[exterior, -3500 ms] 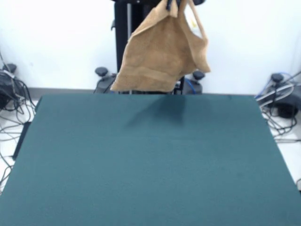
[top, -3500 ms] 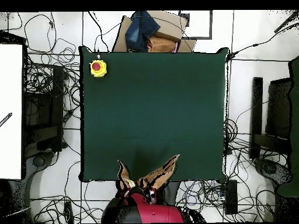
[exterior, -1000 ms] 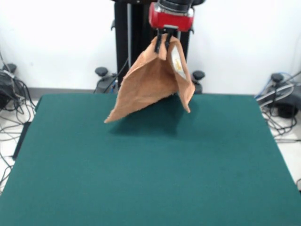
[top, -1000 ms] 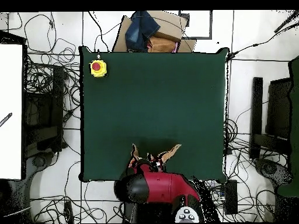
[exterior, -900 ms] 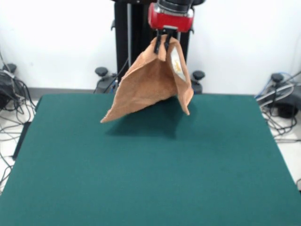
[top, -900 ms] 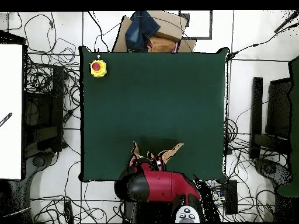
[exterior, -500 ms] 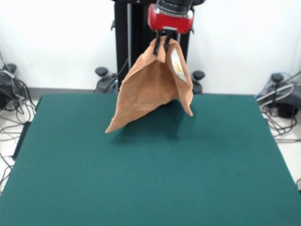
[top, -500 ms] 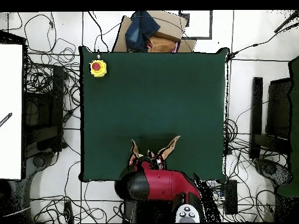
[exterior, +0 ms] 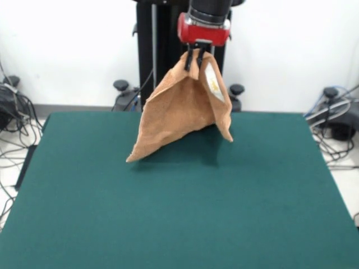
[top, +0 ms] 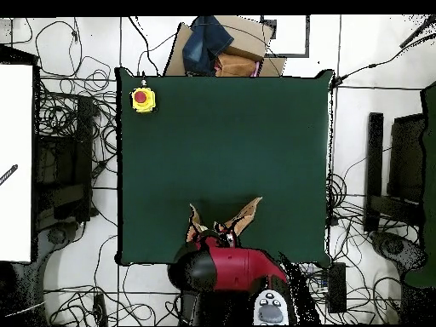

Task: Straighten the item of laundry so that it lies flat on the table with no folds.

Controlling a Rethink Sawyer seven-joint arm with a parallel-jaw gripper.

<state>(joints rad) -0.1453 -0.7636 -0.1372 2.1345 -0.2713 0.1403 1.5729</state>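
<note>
The orange-tan towel [exterior: 182, 109] hangs in the air from my gripper [exterior: 194, 58], pinched at its top. It drapes down in a tent shape with two corners hanging: a long one at lower left and a shorter one at right with a pale label showing. The hanging corners are close above the dark green table [exterior: 179, 207] near its far edge. In the overhead view only two towel tips [top: 245, 213] show beside the red arm [top: 230, 268], near the table's [top: 221, 136] bottom edge.
A yellow box with a red button [top: 142, 99] sits at the table's top-left corner in the overhead view. A cardboard box with dark cloth [top: 223, 47] lies beyond the table's top edge. Cables lie on the floor around the table.
The gripper has come down slightly with the towel. The lower-left corner now hangs lower over the table.
</note>
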